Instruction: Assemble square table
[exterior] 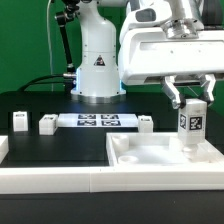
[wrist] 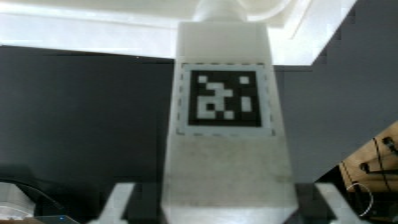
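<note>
The gripper (exterior: 193, 106) has its two fingers (wrist: 125, 206) pinching one leg (exterior: 193, 124) from either side. The leg is upright, with its tag facing the camera. Its lower end reaches into the one table top (exterior: 140, 160), at the near corner on the exterior view's right. Three loose legs (exterior: 47, 124) lie well apart on the black table (exterior: 30, 145). Two are at the exterior view's left, and one is just behind the top. The marker board (exterior: 97, 121) lies between them.

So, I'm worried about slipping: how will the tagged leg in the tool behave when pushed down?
The leg looks like rigid plastic, so it probably won't flex. Flat-sided, it shouldn't roll, but its smooth faces might slip in the tool. Tall and narrow, it could tip if released unseated on the table top.
</note>
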Robot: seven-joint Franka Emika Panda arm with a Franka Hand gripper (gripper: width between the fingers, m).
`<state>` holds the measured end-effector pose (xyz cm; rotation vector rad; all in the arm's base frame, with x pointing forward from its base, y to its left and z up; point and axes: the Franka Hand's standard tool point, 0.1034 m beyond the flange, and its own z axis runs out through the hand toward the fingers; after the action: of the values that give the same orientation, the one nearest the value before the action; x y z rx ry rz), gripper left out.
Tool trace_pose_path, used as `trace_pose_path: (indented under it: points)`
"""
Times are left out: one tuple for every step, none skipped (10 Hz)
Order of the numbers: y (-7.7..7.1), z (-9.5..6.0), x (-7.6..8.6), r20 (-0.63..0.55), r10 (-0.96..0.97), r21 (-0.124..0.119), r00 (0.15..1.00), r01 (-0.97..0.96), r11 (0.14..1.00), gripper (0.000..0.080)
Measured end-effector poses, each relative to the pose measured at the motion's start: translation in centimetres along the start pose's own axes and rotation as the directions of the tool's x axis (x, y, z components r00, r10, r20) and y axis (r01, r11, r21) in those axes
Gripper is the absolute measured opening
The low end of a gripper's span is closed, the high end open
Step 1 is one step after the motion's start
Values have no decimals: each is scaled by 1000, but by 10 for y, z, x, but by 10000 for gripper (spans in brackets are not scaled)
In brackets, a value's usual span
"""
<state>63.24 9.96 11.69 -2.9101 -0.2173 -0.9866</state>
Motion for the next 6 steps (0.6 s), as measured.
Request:
trace_pose_path:
  points:
    - [-3, 0, -1, 10, -4, 5, 1000, 4, 1000, 290]
    - [-5, 1, -1, 38, -5, 12, 999, 4, 1000, 290]
    - [-6, 1, -1, 45, -5, 14, 999, 4, 1000, 290]
    - [-7, 2, -1, 73, -6, 21, 997, 4, 1000, 290]
    - [-7, 2, 1, 74, -6, 22, 997, 4, 1000, 290]
    - [-9, 3, -1, 98, -6, 27, 995, 4, 1000, 290]
